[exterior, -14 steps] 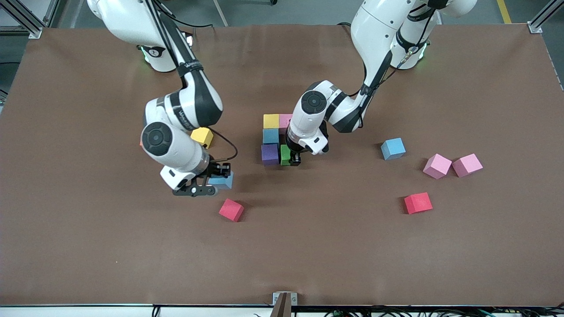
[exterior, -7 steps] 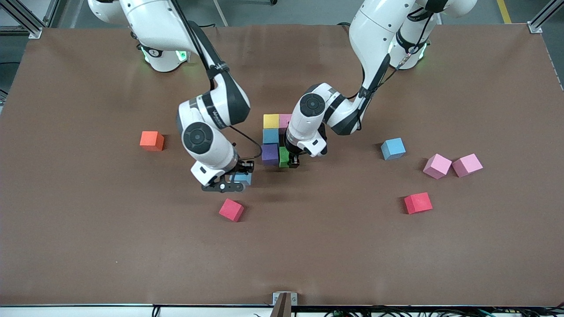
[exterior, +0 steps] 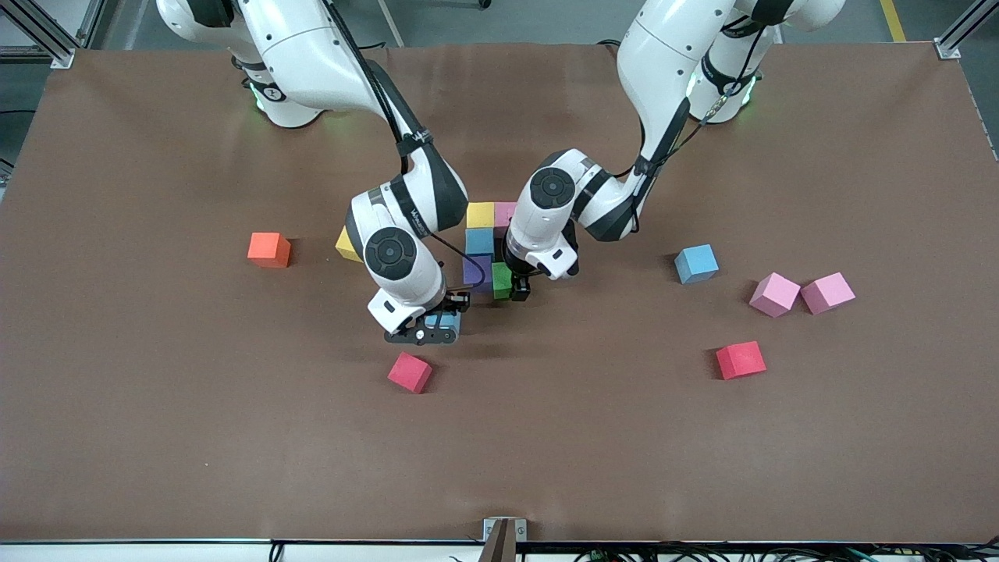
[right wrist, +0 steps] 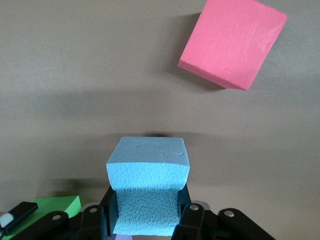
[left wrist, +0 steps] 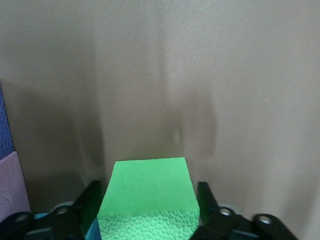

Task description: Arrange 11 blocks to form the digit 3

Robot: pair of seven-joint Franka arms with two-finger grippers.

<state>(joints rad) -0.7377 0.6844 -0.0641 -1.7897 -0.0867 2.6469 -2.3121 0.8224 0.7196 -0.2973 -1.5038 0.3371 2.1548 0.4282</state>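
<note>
Left gripper (left wrist: pixel 148 210) fingers now parted, green block (left wrist: pixel 146 192) between them, released beside purple block (exterior: pixel 476 271). Right gripper (right wrist: pixel 145 215) has carried its clamped blue block (right wrist: pixel 148 172) closer; next placement.

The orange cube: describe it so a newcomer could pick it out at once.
Start at the right arm's end of the brown table. The orange cube sits alone there on the bare mat, clear of the packed cluster of blocks at the middle. Only a yellow block lies nearby, and no other cube is orange.
</note>
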